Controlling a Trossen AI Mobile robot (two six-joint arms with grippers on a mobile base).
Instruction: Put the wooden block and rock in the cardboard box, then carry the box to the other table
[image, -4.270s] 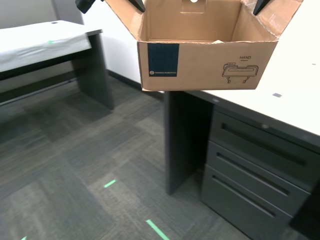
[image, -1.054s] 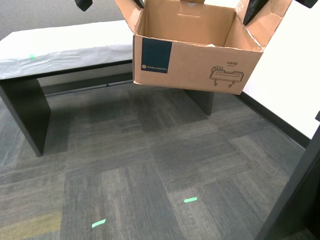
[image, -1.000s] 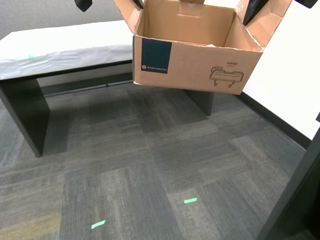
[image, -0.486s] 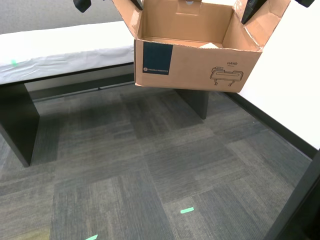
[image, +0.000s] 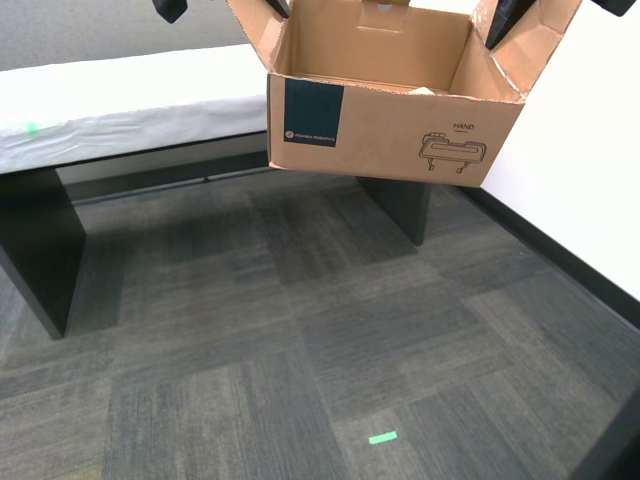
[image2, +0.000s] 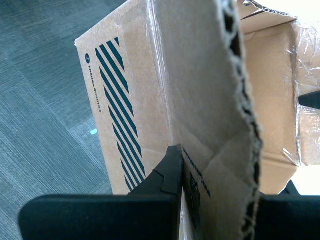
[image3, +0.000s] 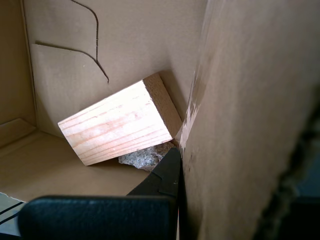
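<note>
Carrying the cardboard box (image: 395, 130) well means we keep it level and go slowly to the other table (image: 120, 105). My first gripper (image3: 176, 165) is closed tight on one flap. My second gripper (image2: 180, 170) is closed tight on another flap. The wooden block (image3: 120, 120) leans on the rock (image3: 142, 157) inside, just past my first gripper's jaws.

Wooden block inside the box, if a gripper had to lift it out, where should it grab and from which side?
Probably grip the light tan rectangular wooden block across its two long edges, near its free end, coming straight down through the open top of the brown corrugated cardboard box. The block lies tilted, with its other end over the small grey speckled rock close to the box wall, leaving little finger room there.
</note>
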